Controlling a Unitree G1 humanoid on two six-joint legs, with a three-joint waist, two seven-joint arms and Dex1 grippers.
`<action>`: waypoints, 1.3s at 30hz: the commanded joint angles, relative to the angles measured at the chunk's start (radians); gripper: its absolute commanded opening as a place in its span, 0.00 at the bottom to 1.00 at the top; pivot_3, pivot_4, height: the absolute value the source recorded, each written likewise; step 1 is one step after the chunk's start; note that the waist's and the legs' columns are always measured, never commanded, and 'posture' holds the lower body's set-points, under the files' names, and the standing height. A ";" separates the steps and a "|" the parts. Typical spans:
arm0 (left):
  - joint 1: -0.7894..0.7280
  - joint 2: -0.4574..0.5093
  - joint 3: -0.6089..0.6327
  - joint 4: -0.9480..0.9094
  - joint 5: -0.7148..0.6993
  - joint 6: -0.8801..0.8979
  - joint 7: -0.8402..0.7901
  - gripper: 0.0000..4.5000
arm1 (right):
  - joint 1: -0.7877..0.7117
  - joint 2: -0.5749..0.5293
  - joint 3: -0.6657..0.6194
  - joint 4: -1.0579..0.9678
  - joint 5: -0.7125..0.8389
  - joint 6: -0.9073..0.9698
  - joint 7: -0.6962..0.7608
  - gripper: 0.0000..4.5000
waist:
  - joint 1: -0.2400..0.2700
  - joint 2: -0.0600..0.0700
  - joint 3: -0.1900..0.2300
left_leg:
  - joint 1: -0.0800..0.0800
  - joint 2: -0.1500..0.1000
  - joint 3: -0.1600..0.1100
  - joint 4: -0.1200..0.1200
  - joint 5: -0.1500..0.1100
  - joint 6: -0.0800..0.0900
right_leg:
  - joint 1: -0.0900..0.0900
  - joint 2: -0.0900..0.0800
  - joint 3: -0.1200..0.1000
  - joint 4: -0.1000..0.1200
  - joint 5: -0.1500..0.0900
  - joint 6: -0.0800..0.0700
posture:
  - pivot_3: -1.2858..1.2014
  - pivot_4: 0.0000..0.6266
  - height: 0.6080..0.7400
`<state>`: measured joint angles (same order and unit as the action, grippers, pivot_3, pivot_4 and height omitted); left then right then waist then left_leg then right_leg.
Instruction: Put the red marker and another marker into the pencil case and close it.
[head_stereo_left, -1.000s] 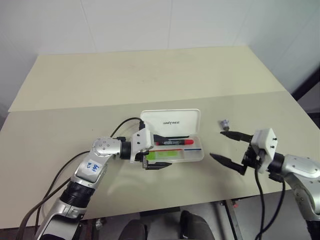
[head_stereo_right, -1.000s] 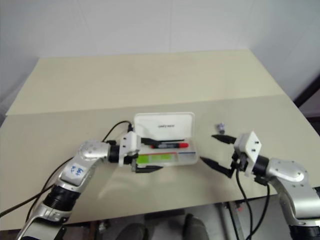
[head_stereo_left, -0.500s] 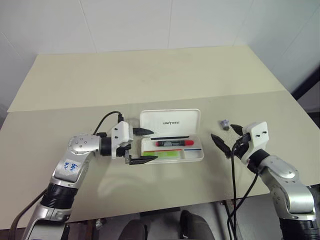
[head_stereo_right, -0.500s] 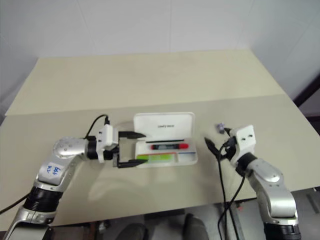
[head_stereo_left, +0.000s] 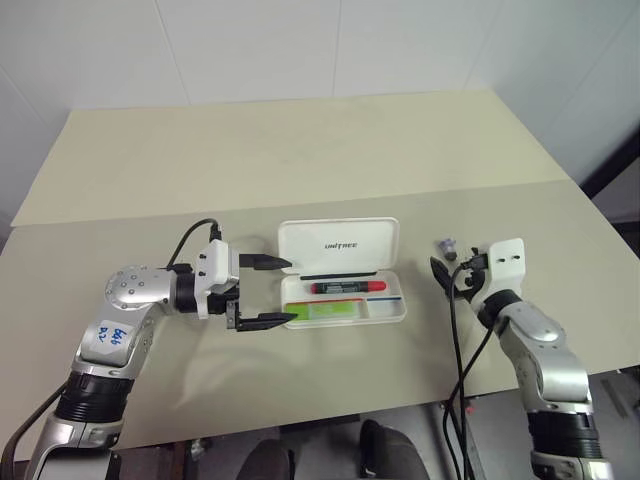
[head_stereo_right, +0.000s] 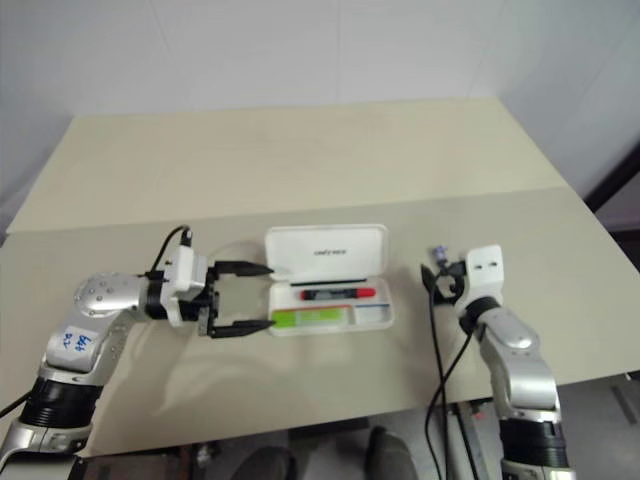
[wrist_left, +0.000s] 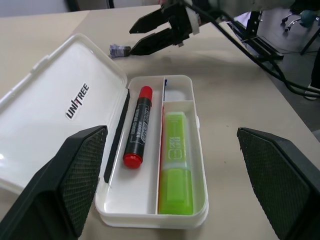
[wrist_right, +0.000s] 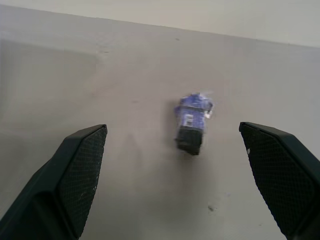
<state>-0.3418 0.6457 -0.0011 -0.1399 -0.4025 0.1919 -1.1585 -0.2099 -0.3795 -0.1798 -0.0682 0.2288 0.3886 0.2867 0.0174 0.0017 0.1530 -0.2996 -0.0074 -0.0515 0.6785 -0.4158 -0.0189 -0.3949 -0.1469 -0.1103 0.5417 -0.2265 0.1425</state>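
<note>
Left gripper (head_stereo_left: 265, 292): fingers spread wide, nothing between them, pointing sideways at the case's near end. One finger (head_stereo_left: 268, 264) sits level with the lid's corner, the other (head_stereo_left: 266, 320) level with the tray's front edge; both just short of the plastic, not touching.

Case (head_stereo_left: 338, 229): open on the table (head_stereo_left: 300, 160), directly ahead of the left fingertips. Lid (wrist_left: 45, 105) laid back flat, "UNITREE" lettering up. Tray divided lengthwise.

Red marker (wrist_left: 137, 127): lying flat in the tray compartment next to the hinge, black barrel section in the middle, red at both ends.

Green marker (wrist_left: 175, 162): lying flat in the compartment on the far side from the hinge, parallel to the red one, a partition wall between them. Beyond its end, a small square compartment of the tray.

Right gripper (head_stereo_left: 448, 273): fingers apart, empty, past the far end of the case from the left gripper and clear of it.

Small blue-and-black object (wrist_right: 193, 123): on the table just ahead of the right gripper, between the lines of its two fingers, not in contact. What it is cannot be told.
</note>
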 joint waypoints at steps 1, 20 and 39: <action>-0.012 0.014 0.025 -0.035 -0.024 -0.008 0.001 0.99 | -0.040 0.015 -0.010 0.040 -0.020 -0.039 -0.030 1.00 | -0.002 0.000 0.000 | 0.000 0.000 0.000 0.000 0.000 0.000 | 0.000 0.000 0.000 0.000 0.000 0.000 | 0.52 0.24 1.00; 0.005 0.012 0.034 -0.076 -0.024 -0.008 0.044 1.00 | -0.160 0.066 0.009 0.271 -0.052 -0.166 -0.049 0.12 | -0.023 0.000 0.000 | 0.001 0.001 0.001 0.000 0.000 0.000 | -0.001 0.000 0.000 0.001 0.000 0.000 | 0.52 0.24 1.00; 0.075 -0.004 0.016 -0.113 -0.025 -0.017 0.054 1.00 | -0.126 -0.246 0.045 0.112 0.063 -0.240 0.510 0.08 | -0.019 0.002 0.002 | 0.000 0.000 0.001 -0.001 -0.001 0.001 | -0.001 0.000 0.000 -0.001 0.000 0.000 | 0.52 0.24 1.00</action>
<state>-0.2754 0.6423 0.0061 -0.2109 -0.4056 0.1921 -1.1057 -0.3374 -0.5815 -0.1147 0.1001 0.2407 0.1869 0.6943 -0.0015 0.0042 0.1545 -0.2998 -0.0070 -0.0496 0.6781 -0.4170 -0.0167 -0.3957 -0.1469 -0.1102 0.5405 -0.2263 0.1423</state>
